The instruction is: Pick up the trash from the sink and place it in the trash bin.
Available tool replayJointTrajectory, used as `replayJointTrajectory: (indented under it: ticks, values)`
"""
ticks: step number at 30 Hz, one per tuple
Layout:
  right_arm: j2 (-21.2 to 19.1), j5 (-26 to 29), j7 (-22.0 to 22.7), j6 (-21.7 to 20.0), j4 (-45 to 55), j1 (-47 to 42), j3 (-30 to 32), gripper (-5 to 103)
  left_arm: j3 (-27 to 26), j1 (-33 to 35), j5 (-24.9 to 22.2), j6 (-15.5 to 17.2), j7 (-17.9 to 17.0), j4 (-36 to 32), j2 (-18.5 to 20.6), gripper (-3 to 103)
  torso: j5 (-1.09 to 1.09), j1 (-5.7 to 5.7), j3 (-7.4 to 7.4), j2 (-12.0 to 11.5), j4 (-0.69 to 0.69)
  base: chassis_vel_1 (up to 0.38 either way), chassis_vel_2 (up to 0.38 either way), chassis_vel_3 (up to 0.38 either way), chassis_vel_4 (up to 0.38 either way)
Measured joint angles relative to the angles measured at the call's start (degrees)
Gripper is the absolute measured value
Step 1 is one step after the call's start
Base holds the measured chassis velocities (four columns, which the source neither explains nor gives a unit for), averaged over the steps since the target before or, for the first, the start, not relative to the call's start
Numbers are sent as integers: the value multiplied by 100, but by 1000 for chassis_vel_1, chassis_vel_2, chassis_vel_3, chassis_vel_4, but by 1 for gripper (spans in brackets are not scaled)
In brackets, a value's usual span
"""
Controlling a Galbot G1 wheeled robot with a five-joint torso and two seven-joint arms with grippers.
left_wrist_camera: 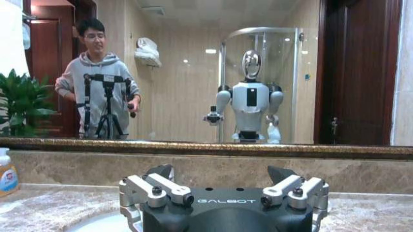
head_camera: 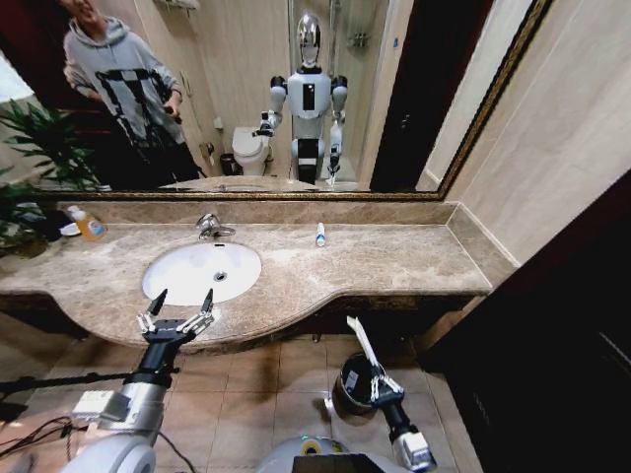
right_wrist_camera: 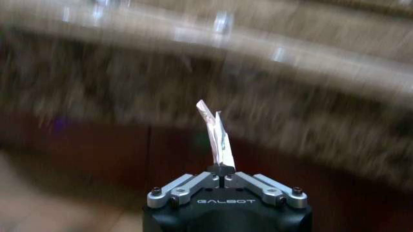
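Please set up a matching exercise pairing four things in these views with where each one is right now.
Things:
1. white packet
2. small tube
3. left pincer
4. trash bin

Places:
A. on the floor below the counter edge
B. lying on the countertop right of the faucet
C. open, at the front edge of the sink
D. pinched in the right pincer

Pairs: 1-D, 2-B, 3-C, 4-A

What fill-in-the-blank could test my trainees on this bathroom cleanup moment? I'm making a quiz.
1. The right tool is shut on a white ____.
2. It hangs over the ____ bin.
3. The left tool, fingers ____, is near the sink.
4. A tube lies on the ____.

Missing: packet; trash; open; countertop
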Motion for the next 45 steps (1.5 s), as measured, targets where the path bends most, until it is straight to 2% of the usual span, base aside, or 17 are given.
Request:
replayJointTrajectory:
  ticks: [2, 4, 5, 7, 9, 10, 12, 16, 18, 21, 23, 28, 34, 35, 39, 45]
  values:
    - [-25, 86, -142, -148, -176, 46, 12, 0, 0, 0, 0, 0, 0, 0, 0, 100, 0, 0, 0, 0, 0, 0, 0, 0, 0]
    - [-48, 316, -686, -454, -467, 182, 79, 0, 0, 0, 0, 0, 0, 0, 0, 100, -1, 0, 0, 0, 0, 0, 0, 0, 0]
    - [-48, 316, -686, -454, -467, 182, 79, 0, 0, 0, 0, 0, 0, 0, 0, 100, -1, 0, 0, 0, 0, 0, 0, 0, 0]
    - [-85, 441, -1008, -767, -790, 413, 104, 0, 0, 0, 0, 0, 0, 0, 0, 100, 1, 0, 0, 0, 0, 0, 0, 0, 0]
    - [-135, 444, -1091, -1123, -991, 592, 80, 0, 0, 0, 0, 0, 0, 0, 0, 100, 0, 0, 0, 0, 0, 0, 0, 0, 0]
    - [-135, 444, -1091, -1123, -991, 592, 80, 0, 0, 0, 0, 0, 0, 0, 0, 100, 0, 0, 0, 0, 0, 0, 0, 0, 0]
    - [-193, 339, -1193, -1427, -1216, 845, 33, 0, 0, 0, 0, 0, 0, 0, 0, 100, 0, 1, 0, 0, 0, 0, 0, 0, 0]
    - [-251, 120, -1269, -1743, -1641, 1381, -14, 0, -1, 0, 0, 0, 0, 0, 0, 100, 0, 1, 0, 0, 0, 0, 0, 0, 0]
    - [-260, 53, -1248, -1751, -1769, 1512, -21, 0, 0, 1, 0, 0, 2, 0, 0, 100, 1, 0, 0, 0, 1, 0, 0, 0, 0]
    - [-301, -423, -1125, -1648, -2529, 2172, -33, 0, 0, 0, 0, 0, 0, 0, 0, 100, 1, 1, 1, 0, 1, 0, 0, 0, 0]
    - [-320, -469, -1108, -1653, -2725, 2311, -45, 0, 0, 0, 0, 0, 0, 0, 0, 100, 0, 1, 1, 0, 0, 0, 0, 0, 0]
    - [-362, -757, -861, -1319, -4164, 3134, -45, 0, 0, 0, 0, 0, 0, 0, 0, 100, 2, 1, 1, 0, 1, 0, 0, 0, 0]
    - [-432, -914, -918, -1165, -5580, 3891, -40, 0, 0, 0, 0, 0, 0, 0, 0, 100, 0, 1, 1, 0, 0, 0, 0, 0, 0]
    - [-432, -914, -918, -1165, -5580, 3891, -40, 0, 0, 0, 0, 0, 0, 0, 0, 100, 0, 1, 1, 0, 0, 0, 0, 0, 0]
    - [-324, -985, -846, -884, -6584, 4445, -23, 0, 0, 0, 0, 0, 1, 0, 0, 100, 1, 1, 1, 0, 1, 0, 0, 0, 0]
    - [-262, -975, -762, -778, -7378, 4805, 29, 0, 0, 0, 0, 0, 1, 0, 0, 100, 1, 0, 0, 0, 0, 0, 0, 0, 0]
